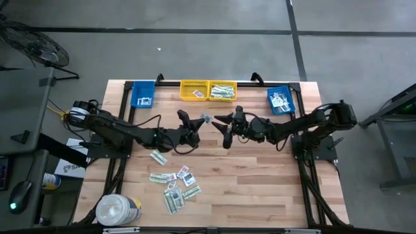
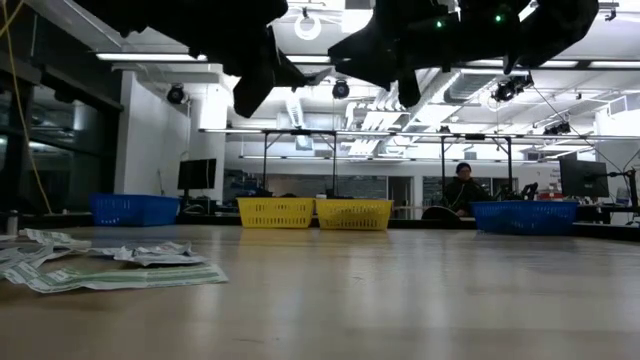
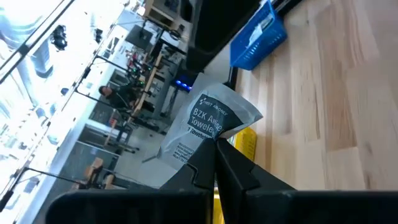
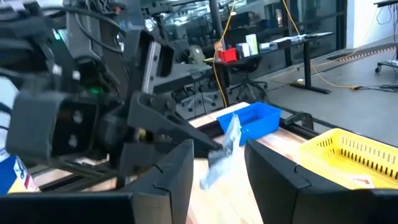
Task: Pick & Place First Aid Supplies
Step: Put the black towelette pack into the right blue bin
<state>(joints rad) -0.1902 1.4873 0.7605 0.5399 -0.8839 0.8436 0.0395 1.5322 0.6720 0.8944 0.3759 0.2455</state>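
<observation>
My left gripper [image 1: 198, 123] is over the middle of the table, shut on a small white packet with blue print [image 3: 214, 121]. The packet [image 1: 206, 119] is one of the first aid supplies and sticks out past the fingertips. My right gripper [image 1: 220, 130] faces it from the right, open. In the right wrist view the packet [image 4: 229, 144] shows ahead of the gap between the right fingers [image 4: 180, 171], untouched. Several more packets [image 1: 174, 183] lie flat on the wood nearer the front left. My left gripper pinches the packet's one edge [image 3: 210, 142] between its two shut fingertips. The fingers come about level from the table's left. The packet is lifted clear of the table and stands out beyond the fingertips, slightly crumpled.
Along the far edge stand a blue bin [image 1: 143, 94], two yellow bins [image 1: 194, 90] [image 1: 222, 90] and another blue bin [image 1: 281, 101], some with packets inside. A big white round tub [image 1: 117, 210] sits at the front left corner. Bare wood lies at the front right.
</observation>
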